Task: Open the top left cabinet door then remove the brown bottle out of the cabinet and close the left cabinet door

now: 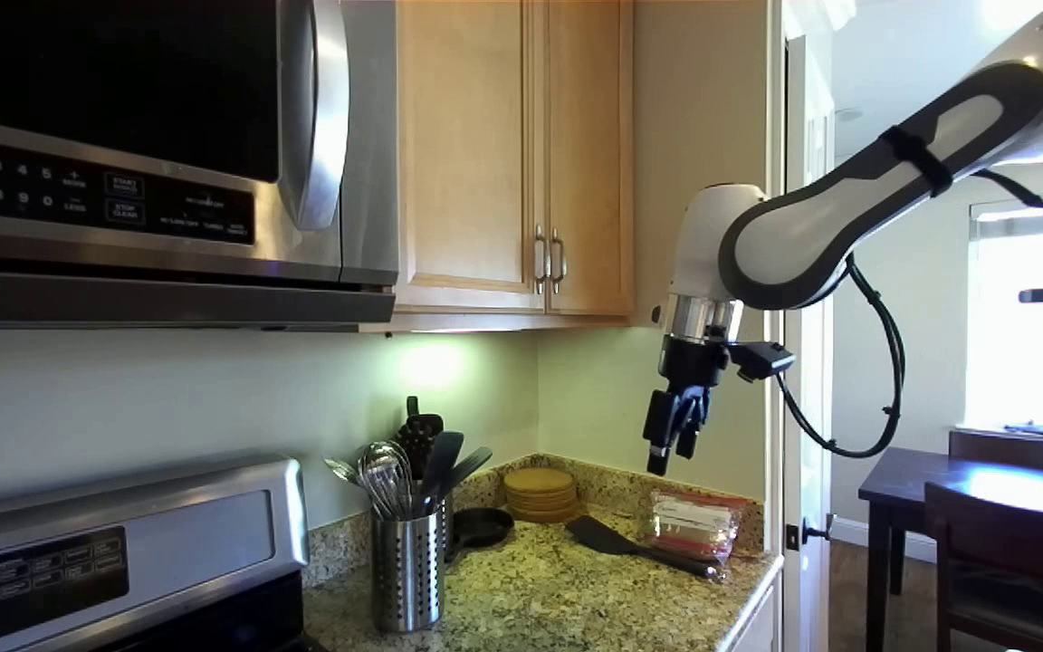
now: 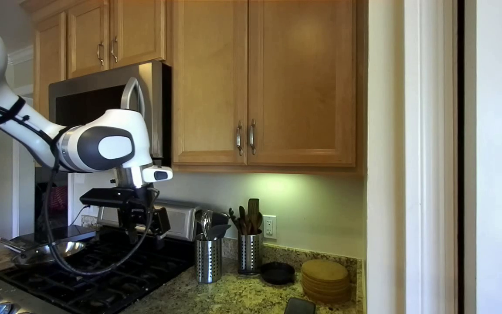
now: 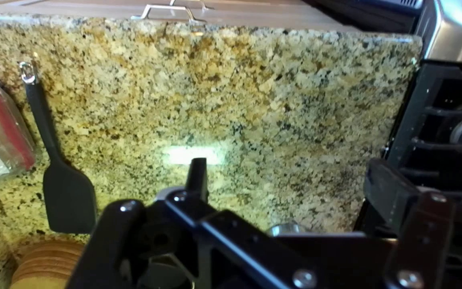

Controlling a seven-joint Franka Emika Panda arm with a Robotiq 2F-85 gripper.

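Note:
The top left cabinet door [image 1: 467, 154] [image 2: 209, 83] is closed in both exterior views, its slim silver handle [image 2: 239, 137] near its right edge. Beside it the matching right door of the honey-wood cabinet [image 2: 302, 83] is closed too. The brown bottle is out of view. My gripper [image 1: 672, 453] [image 2: 147, 240] points down, lower than the cabinet's bottom edge and apart from the doors. In the wrist view the gripper [image 3: 287, 172] is open, fingers [image 3: 197, 176] wide apart, with only countertop seen between them.
A steel microwave [image 2: 103, 100] adjoins the cabinet above the stove [image 2: 98, 270]. On the granite counter [image 3: 235, 100] stand steel utensil holders [image 2: 208, 259], a black pan [image 2: 278, 272], stacked wooden discs [image 2: 325, 279], a black spatula [image 3: 68, 196] and a plastic packet [image 1: 695, 525].

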